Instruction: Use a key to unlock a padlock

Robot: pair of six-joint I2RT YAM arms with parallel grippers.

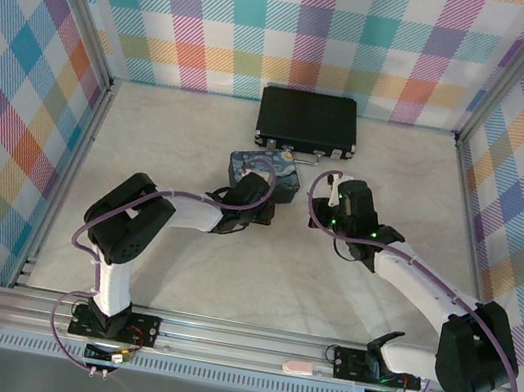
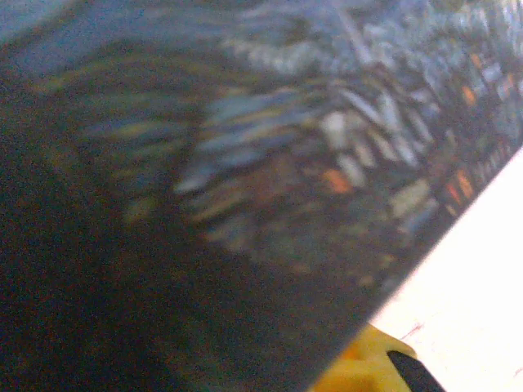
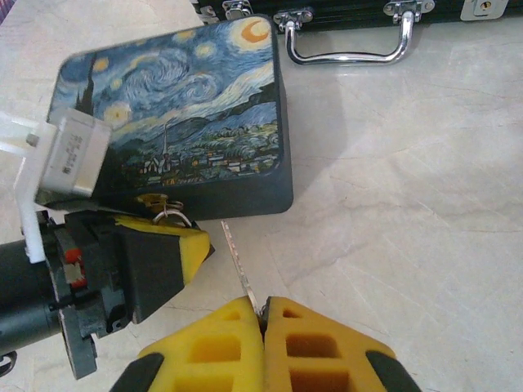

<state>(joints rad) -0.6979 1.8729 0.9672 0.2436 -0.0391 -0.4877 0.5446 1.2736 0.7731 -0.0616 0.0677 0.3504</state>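
Key (image 3: pixel 239 260): thin, grey, pinched in the right gripper (image 3: pixel 263 314), blade pointing up; padlock (image 3: pixel 169 214): tiny, silvery shackle visible, just left of the key's tip, against the tin (image 3: pixel 188 122).

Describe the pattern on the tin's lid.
The tin carries a swirling blue-and-yellow night-sky painting, clearest in the right wrist view.

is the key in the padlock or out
Out: the thin grey metal key, pinched in the right pincer, ends beside the tiny silvery-shackled padlock, with a gap between them.

One padlock (image 3: pixel 169 212), one key (image 3: pixel 239 261)
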